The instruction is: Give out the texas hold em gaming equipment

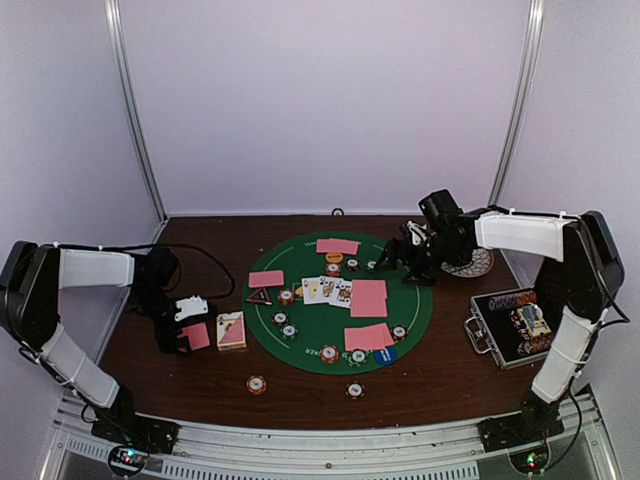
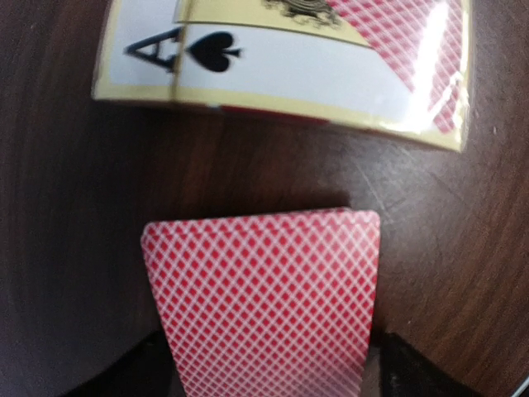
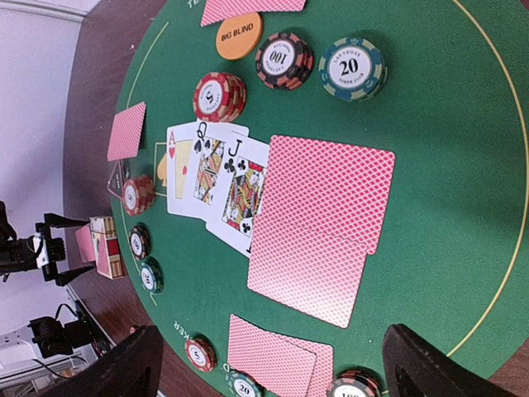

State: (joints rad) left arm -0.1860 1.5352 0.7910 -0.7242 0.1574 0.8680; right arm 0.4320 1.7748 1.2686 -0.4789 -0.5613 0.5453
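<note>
At the left side of the dark brown wooden table (image 1: 430, 380), off the green round felt mat (image 3: 446, 165), a small stack of pink-backed playing cards (image 2: 264, 298) sits between the fingers of the left gripper (image 1: 183, 332), just beside the yellow-edged card box (image 1: 231, 330). I cannot tell whether the jaws clamp the stack or merely flank it. If the hold is loose, the stack may slip out onto bare wood short of the mat, or catch on the box on the way across. The left arm is folded, elbow out to the left, wrist angled down toward the box. The right gripper (image 1: 392, 262) hangs wide open and empty above the mat's far right part, its forearm reaching in from the right. A careless descent could scatter the striped poker chips (image 3: 285, 59) or the face-down card pile (image 3: 318, 223) beneath.
</note>
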